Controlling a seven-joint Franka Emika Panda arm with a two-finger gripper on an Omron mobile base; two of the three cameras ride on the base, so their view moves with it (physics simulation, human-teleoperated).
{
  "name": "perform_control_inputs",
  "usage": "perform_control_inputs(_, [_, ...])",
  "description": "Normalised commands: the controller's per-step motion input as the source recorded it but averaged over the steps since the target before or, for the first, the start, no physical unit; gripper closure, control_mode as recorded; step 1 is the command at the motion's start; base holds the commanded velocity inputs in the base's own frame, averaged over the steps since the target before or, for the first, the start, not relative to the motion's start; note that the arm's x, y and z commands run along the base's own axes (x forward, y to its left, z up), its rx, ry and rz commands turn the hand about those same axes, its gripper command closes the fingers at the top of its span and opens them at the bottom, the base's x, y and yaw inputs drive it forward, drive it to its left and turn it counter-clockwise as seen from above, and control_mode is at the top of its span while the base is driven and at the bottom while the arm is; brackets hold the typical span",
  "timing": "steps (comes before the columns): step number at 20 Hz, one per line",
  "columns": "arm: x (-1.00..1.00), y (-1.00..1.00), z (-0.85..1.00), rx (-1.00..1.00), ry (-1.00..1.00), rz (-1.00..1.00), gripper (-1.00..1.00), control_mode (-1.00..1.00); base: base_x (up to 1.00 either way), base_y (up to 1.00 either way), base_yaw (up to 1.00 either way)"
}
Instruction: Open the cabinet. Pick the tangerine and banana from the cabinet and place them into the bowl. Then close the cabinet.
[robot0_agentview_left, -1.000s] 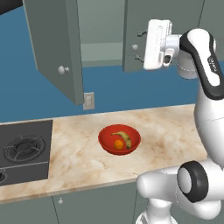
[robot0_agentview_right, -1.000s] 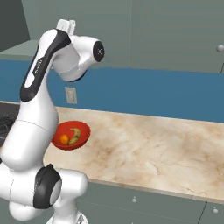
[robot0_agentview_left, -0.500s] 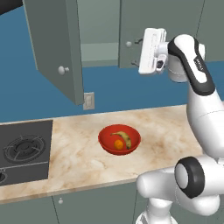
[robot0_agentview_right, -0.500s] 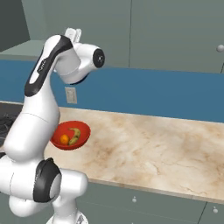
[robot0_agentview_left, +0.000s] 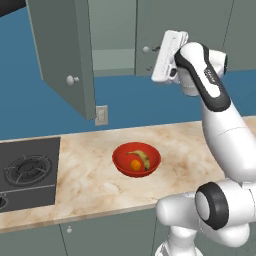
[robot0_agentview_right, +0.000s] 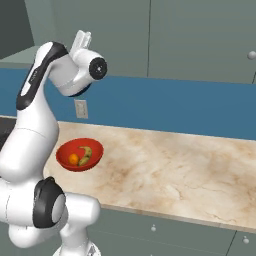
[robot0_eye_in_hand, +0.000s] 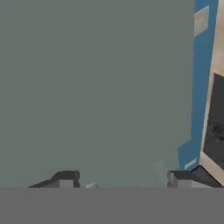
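Note:
The cabinet (robot0_agentview_left: 190, 30) hangs above the counter. Its left door (robot0_agentview_left: 65, 55) is swung wide open and its right door is shut, with a small pale knob (robot0_agentview_left: 145, 49). The red bowl (robot0_agentview_left: 136, 159) (robot0_agentview_right: 80, 155) sits on the marble counter and holds both the tangerine (robot0_agentview_left: 135, 165) (robot0_agentview_right: 73, 159) and the banana (robot0_agentview_left: 141, 157) (robot0_agentview_right: 86, 155). My gripper (robot0_agentview_left: 154, 60) (robot0_eye_in_hand: 122, 179) is raised in front of the right door, just right of its knob, and points left. Its fingertips (robot0_eye_in_hand: 65, 177) stand apart, open, facing a flat grey-green door surface with nothing held.
A black gas hob (robot0_agentview_left: 27, 170) is set into the counter at the left. A wall socket (robot0_agentview_left: 101, 115) sits on the blue backsplash below the open door. The marble counter (robot0_agentview_right: 190, 170) stretches right of the bowl, above grey-green base units.
The arm has swung the hand left along the cabinet front, toward the open door, and the fingers have narrowed slightly. Bowl and fruit have not moved.

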Motion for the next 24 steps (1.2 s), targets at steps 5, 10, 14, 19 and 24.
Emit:
perform_control_inputs(5, [-0.13,-0.31,-0.01,0.00,0.09,-0.11,-1.00,-1.00,0.00,0.00,0.00])
perform_control_inputs(10, [-0.98,-0.63,0.09,0.00,0.09,0.00,-1.00,-1.00,0.00,0.00,0.00])
perform_control_inputs(14, [-0.87,-0.27,0.44,0.00,0.24,0.00,-1.00,-1.00,0.00,0.00,0.00])
perform_control_inputs(19, [-0.95,-0.06,0.43,-0.05,0.27,0.00,-1.00,-1.00,0.00,0.00,0.00])
perform_control_inputs(24, [-1.00,0.00,0.23,-0.07,0.18,0.00,-1.00,-1.00,0.00,0.00,0.00])
